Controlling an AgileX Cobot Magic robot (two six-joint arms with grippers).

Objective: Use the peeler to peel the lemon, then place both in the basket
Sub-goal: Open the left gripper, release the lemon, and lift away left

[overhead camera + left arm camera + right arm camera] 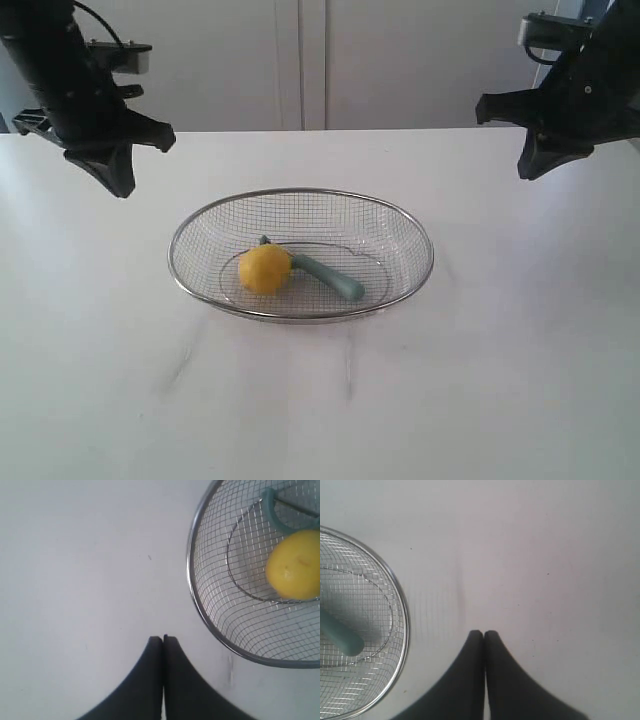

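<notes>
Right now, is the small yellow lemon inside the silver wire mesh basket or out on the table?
Inside. The small yellow lemon rests on the mesh floor of the silver wire basket, beside the teal-handled peeler.

Lemon [294,565] inside basket [200,615]

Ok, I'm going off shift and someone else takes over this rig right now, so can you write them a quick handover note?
Left gripper: jaws shut, empty, raised over the table to the left of the basket.
Right gripper: jaws shut, empty, raised to the basket's right.
The lemon and the peeler both lie inside the basket, with the lemon against the peeler's head end.
Done: both are in the basket.
Left: the lemon's visible side looks plain yellow, so I cannot tell whether it was peeled. Check that before closing out.
</notes>
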